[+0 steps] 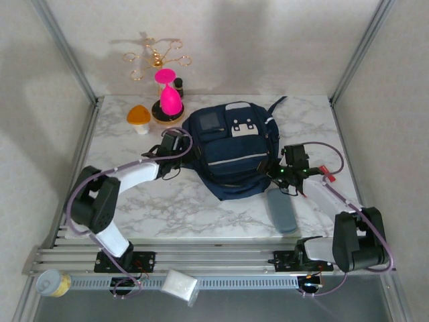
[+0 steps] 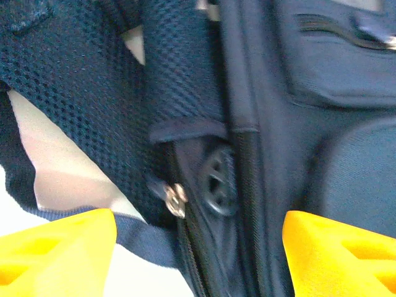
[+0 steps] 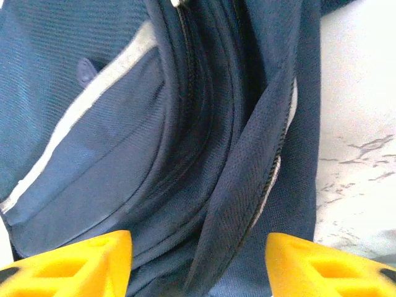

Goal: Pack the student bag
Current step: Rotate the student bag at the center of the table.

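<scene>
The left gripper [image 1: 175, 143] and right gripper [image 1: 282, 172] sat open on either side of the bag [image 1: 231, 151], holding nothing; closing here could snag a strap [image 2: 93, 93] and drag the bag sideways

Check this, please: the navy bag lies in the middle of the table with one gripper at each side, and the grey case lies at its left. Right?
No: the grey case lies at the right of the student bag, as the top external view shows. The left gripper and right gripper do stand at its sides.
</scene>
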